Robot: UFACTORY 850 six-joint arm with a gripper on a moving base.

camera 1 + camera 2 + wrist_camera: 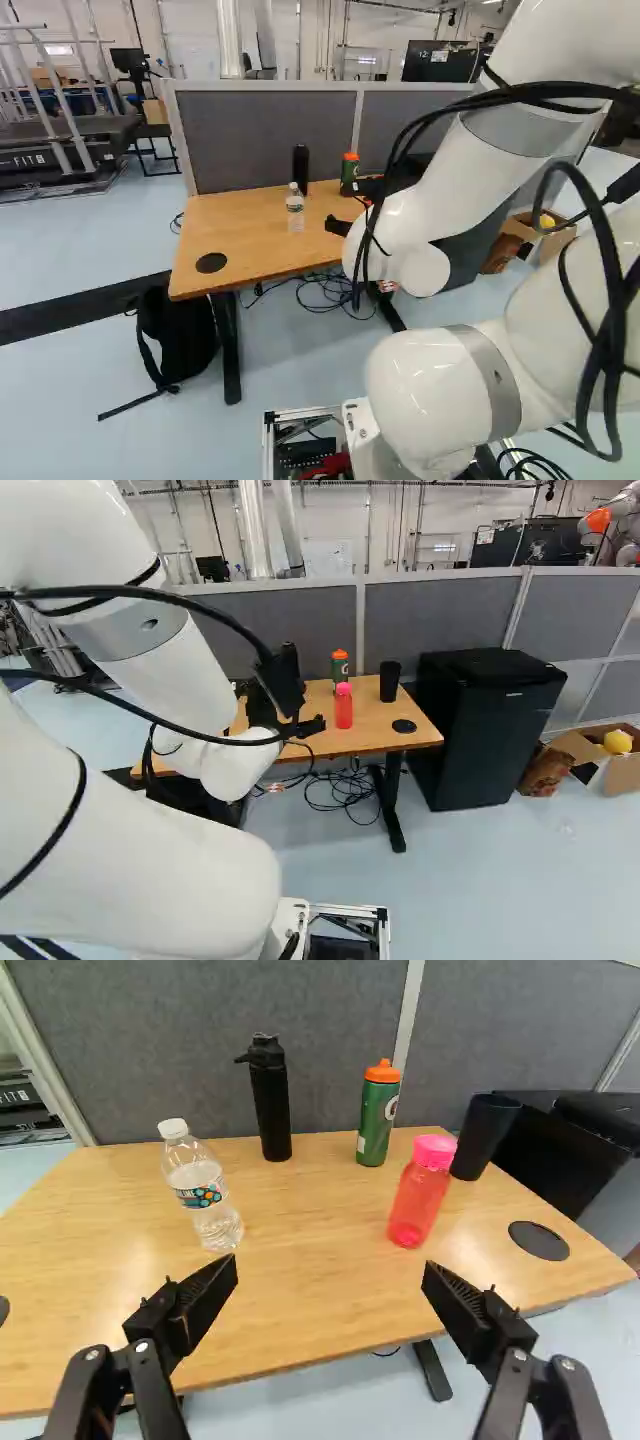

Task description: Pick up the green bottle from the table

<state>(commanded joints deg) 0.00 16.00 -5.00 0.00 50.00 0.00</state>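
As I look along the wooden table (320,1195) from its left end, I first see a clear bottle (205,1195) with a white cap, standing in from the far edge. Next comes a tall black bottle (271,1110), close to the far edge, by the gray wall (190,1050). The gripper (330,1270) is at the near edge, with its two fingers (203,1302) spread wide and nothing held in them. Past the black bottle, the green bottle (376,1128) stands up straight near the far edge, not far from the far right corner, well apart from the gripper. It has an orange cap (383,1073). I think its side is a bit squishy, like a sports bottle, so it won't break, but a hard pinch might dent it. I can't see how much drink is in it, so it could be light or pretty heavy. The side looks smooth and round and might slip, so I'd hold it around the middle, under the cap, with one finger on each side. Grabbing just the cap could let it swing. A pink-red bottle (420,1200) stands nearer to the gripper and a little to the right, so a sloppy reach could bump it. Last is a black cup (483,1135), by the right edge near that same far corner.
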